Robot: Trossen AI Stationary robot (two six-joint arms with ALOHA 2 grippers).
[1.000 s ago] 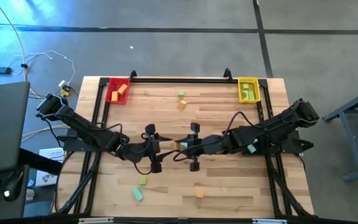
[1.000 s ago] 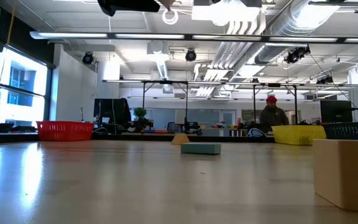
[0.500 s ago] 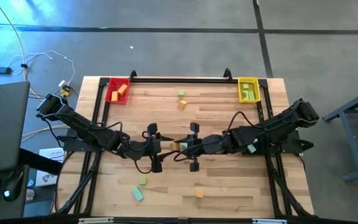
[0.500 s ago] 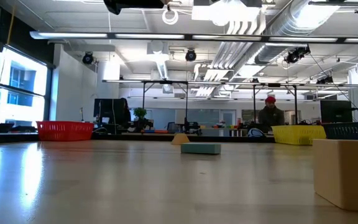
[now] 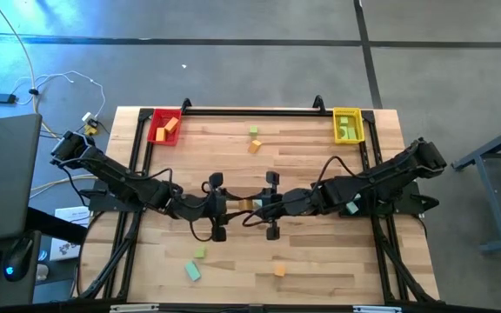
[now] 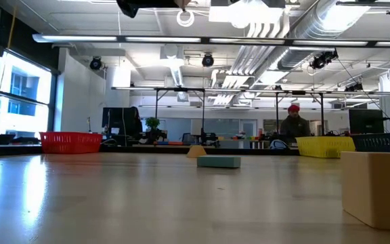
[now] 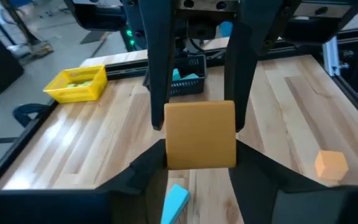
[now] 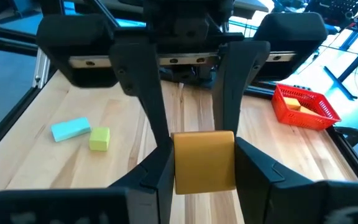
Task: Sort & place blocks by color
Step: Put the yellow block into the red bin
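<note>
An orange block (image 5: 249,204) hangs above the middle of the table between my two grippers, which face each other. My left gripper (image 5: 237,206) comes at it from the table's left and is closing on it. My right gripper (image 5: 260,205) comes from the right and is shut on the same block. The left wrist view shows the block (image 7: 201,134) with both pairs of fingers at it, as does the right wrist view (image 8: 204,160). Loose blocks lie on the table: green (image 5: 254,130), orange (image 5: 255,146), green (image 5: 199,253), teal (image 5: 192,271), orange (image 5: 279,270). My left gripper is closing its two fingers on the orange block's two opposite side faces (image 7: 169,158), at the end nearest its wrist. The fingers come almost level from the table's left. The block is lifted clear of the table, held flat. My right gripper pinches the same block's side faces (image 8: 180,167) between its two fingers, at the end toward its own wrist. The fingers come almost level from the table's right. The block stays clear of the table between the two grippers.
A red tray (image 5: 164,127) with orange blocks stands at the far left corner, a yellow tray (image 5: 347,124) with green blocks at the far right. A dark basket (image 7: 188,78) with teal pieces sits under the right arm. A person (image 6: 295,125) stands far behind the table.
My left gripper has edged toward the table's right, up to the orange block that my right gripper keeps still in the air. The block has not moved.
</note>
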